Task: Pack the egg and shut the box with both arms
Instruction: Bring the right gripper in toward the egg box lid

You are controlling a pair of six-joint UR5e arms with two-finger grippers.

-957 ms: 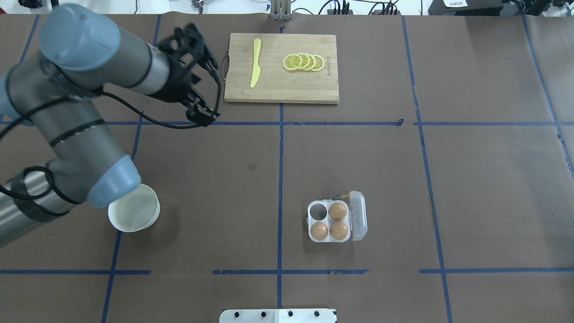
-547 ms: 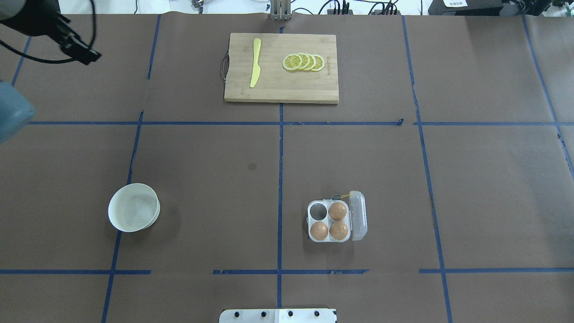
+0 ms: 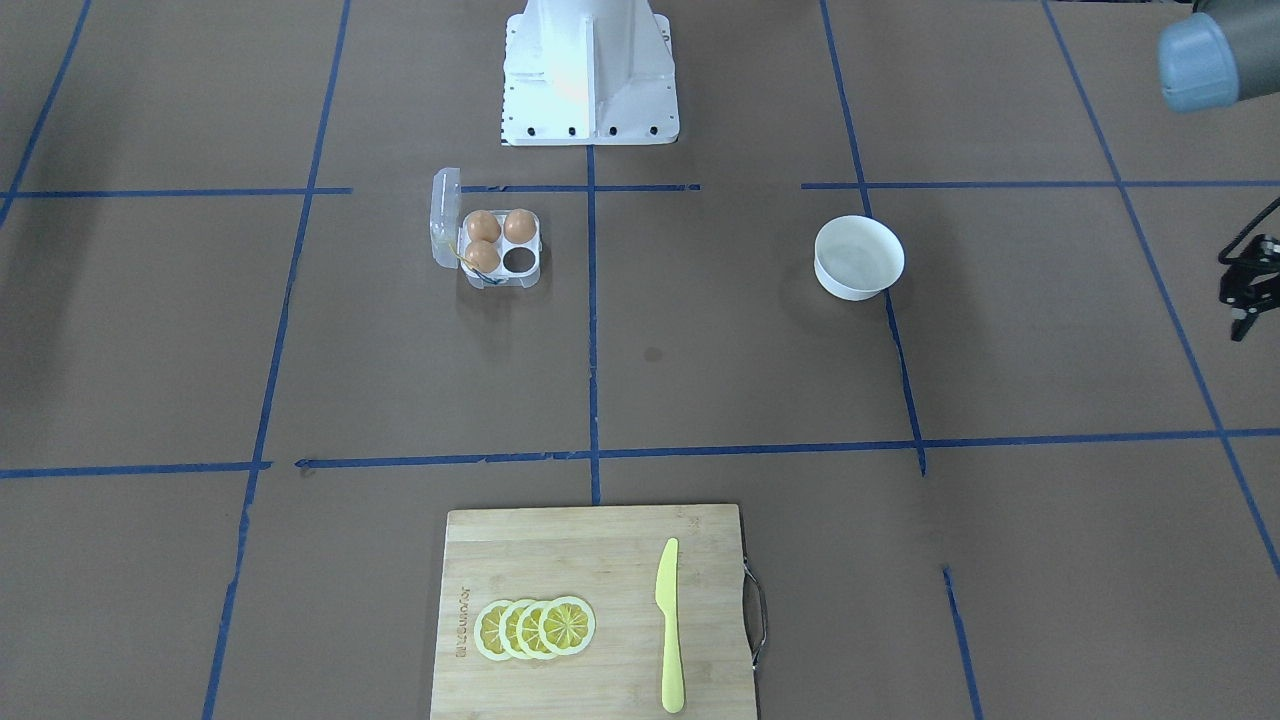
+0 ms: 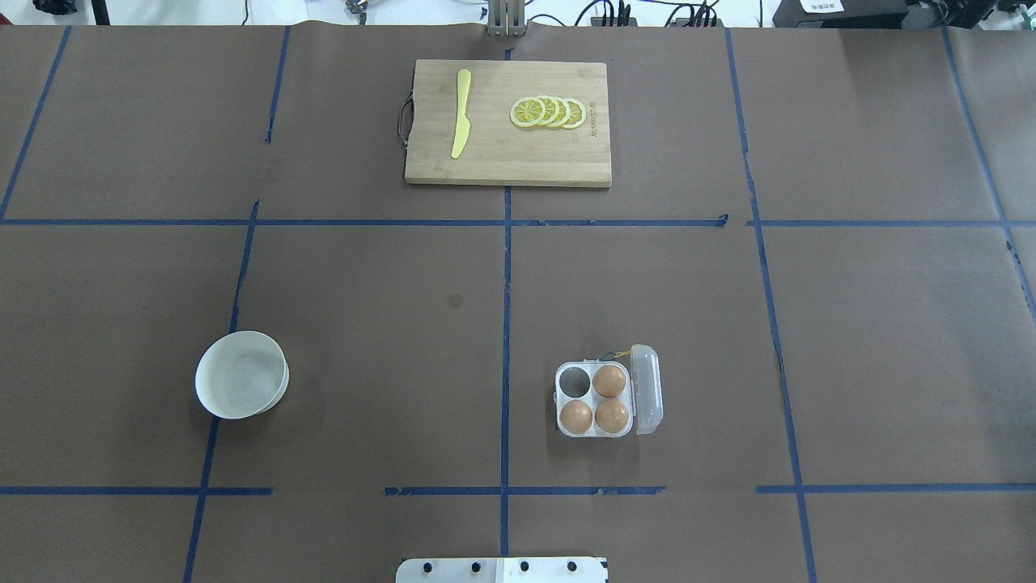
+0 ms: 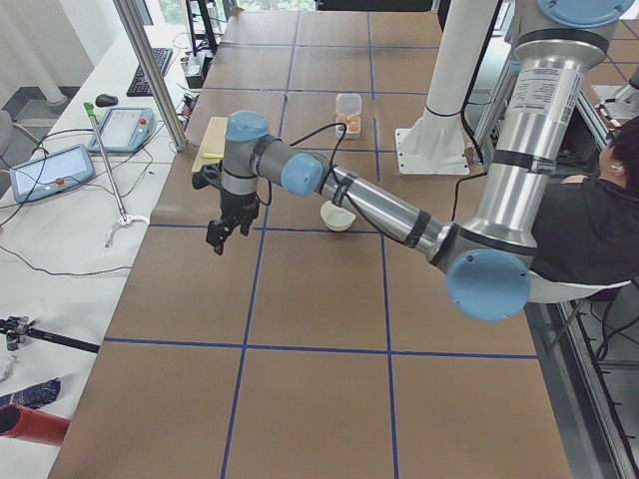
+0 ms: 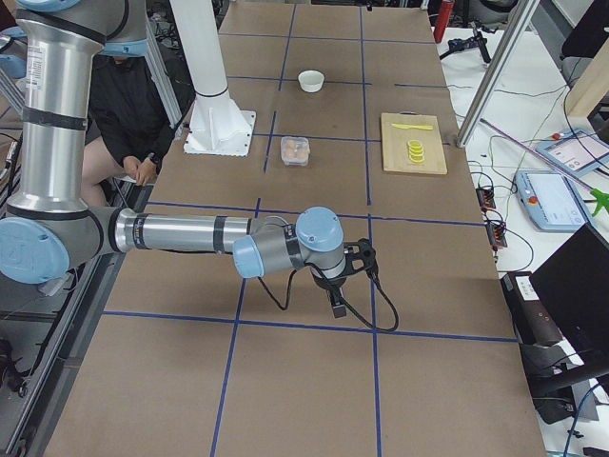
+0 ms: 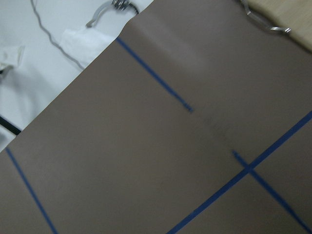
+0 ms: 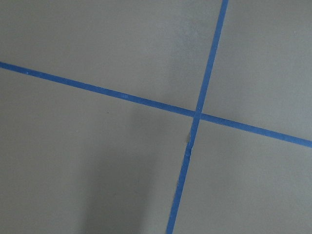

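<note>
The clear box (image 4: 575, 378) stands open right of the table's middle, its lid (image 4: 647, 389) upright on its right side. Three look-alike brown eggs (image 4: 609, 380) fill three cups, and the far-left cup is bare. The box also shows in the front view (image 3: 518, 260). My left gripper (image 5: 217, 239) hangs over the table's left end, far from the box, and shows cut off at the front view's edge (image 3: 1243, 315); it is open. My right gripper (image 6: 338, 305) hangs over the table's right end; I cannot tell its state. Neither wrist view shows fingers.
A white bowl (image 4: 241, 374) stands at the near left with nothing in it. A wooden cutting board (image 4: 507, 154) with lemon slices (image 4: 549, 112) and a yellow knife (image 4: 460, 113) lies at the far middle. Blue tape lines cross the brown table cover.
My left arm has swung out of the overhead view to the left: it reached over the table's left half, then showed only in the far-left corner, and now is gone. The box and eggs have not moved.
</note>
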